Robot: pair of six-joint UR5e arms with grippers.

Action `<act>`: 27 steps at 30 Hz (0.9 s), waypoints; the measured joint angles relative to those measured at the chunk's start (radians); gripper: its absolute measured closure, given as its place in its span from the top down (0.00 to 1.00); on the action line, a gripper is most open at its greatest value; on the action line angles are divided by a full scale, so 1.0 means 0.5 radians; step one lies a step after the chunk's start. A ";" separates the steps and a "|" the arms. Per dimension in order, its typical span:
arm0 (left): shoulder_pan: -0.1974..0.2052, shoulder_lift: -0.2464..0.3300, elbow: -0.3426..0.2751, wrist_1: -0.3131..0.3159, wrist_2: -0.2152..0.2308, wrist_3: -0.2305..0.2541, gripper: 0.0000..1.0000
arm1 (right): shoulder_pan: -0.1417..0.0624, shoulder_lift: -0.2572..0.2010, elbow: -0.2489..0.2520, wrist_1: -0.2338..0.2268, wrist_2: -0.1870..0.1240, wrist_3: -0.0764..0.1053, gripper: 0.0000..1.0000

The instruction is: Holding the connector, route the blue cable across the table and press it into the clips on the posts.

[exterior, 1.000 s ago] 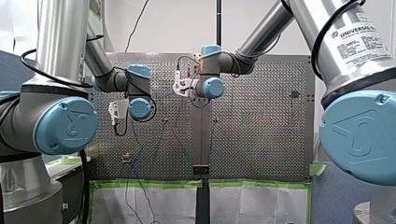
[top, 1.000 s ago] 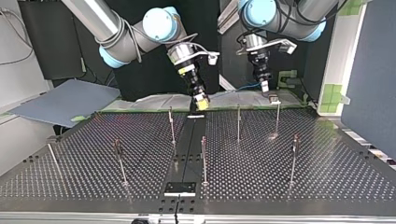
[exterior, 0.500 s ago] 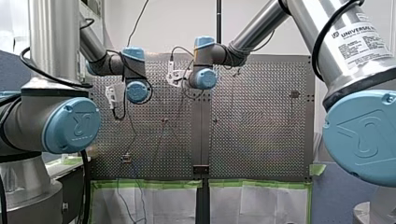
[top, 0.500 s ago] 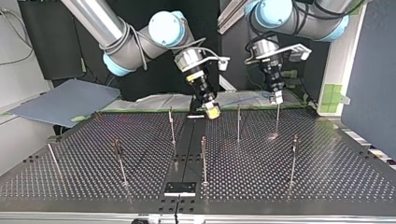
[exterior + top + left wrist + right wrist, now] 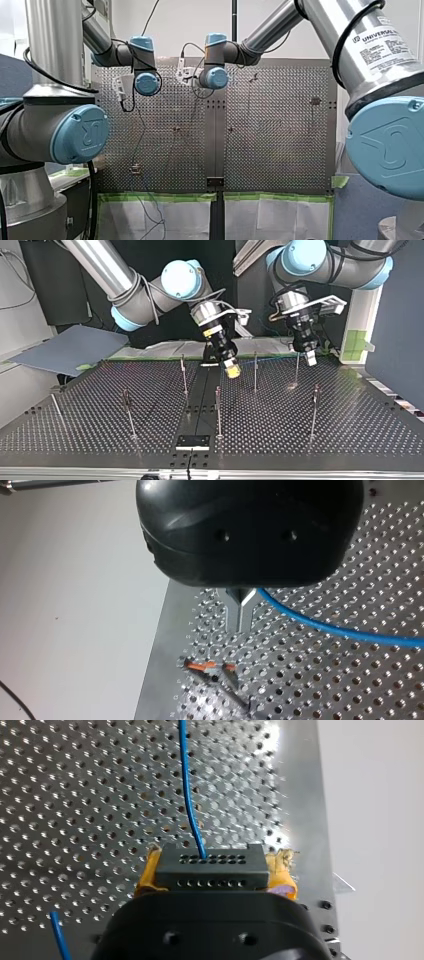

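Observation:
In the right wrist view, the yellow pads of my right gripper [image 5: 216, 866] are shut on a black connector [image 5: 210, 874]. The blue cable [image 5: 187, 790] leaves the connector and runs ahead over the perforated plate. In the top view this gripper [image 5: 231, 369] hangs above the table between two far posts. My left gripper [image 5: 310, 358] hovers beside the far post [image 5: 297, 367] at the view's right. Its metal fingers [image 5: 241, 612] are pressed together with the blue cable [image 5: 330, 627] leading off from them. A clip with an orange part [image 5: 207, 667] tops a post below the fingers.
Several thin posts stand on the perforated table [image 5: 350, 430], among them one [image 5: 184, 375] left of centre, one [image 5: 255, 371] and a nearer one [image 5: 218, 410]. A black plate [image 5: 192, 441] lies at the near edge. White paper with green tape [image 5: 165, 220] covers the arms' side.
Both arms have moved out over the table, toward the camera in the top view. My right gripper has carried the connector in between two far posts, and my left gripper has reached the far right post.

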 joint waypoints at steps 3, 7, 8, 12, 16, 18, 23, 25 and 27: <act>0.021 -0.001 0.020 -0.014 0.001 0.010 0.00 | 0.007 0.031 -0.031 0.011 -0.002 0.001 0.00; 0.051 -0.001 0.034 -0.020 0.008 0.018 0.00 | 0.018 0.057 -0.086 0.038 -0.003 0.001 0.00; 0.056 -0.002 0.035 -0.020 0.010 0.018 0.00 | 0.021 0.061 -0.106 0.049 -0.003 0.001 0.00; 0.067 -0.002 0.037 -0.020 0.017 0.020 0.00 | 0.027 0.069 -0.173 0.090 -0.003 0.001 0.00; 0.107 -0.030 0.053 -0.017 0.054 0.016 0.00 | 0.036 0.078 -0.236 0.114 -0.004 0.001 0.00; 0.127 -0.046 0.065 -0.016 0.065 0.012 0.00 | 0.041 0.088 -0.266 0.119 -0.006 0.001 0.00; 0.172 -0.095 0.116 -0.019 0.083 0.008 0.00 | 0.052 0.131 -0.310 0.127 -0.018 0.003 0.00; 0.189 -0.111 0.136 -0.018 0.091 0.005 0.00 | 0.055 0.150 -0.320 0.130 -0.020 0.004 0.00; 0.201 -0.119 0.151 -0.016 0.100 0.000 0.00 | 0.058 0.170 -0.331 0.133 -0.022 0.004 0.00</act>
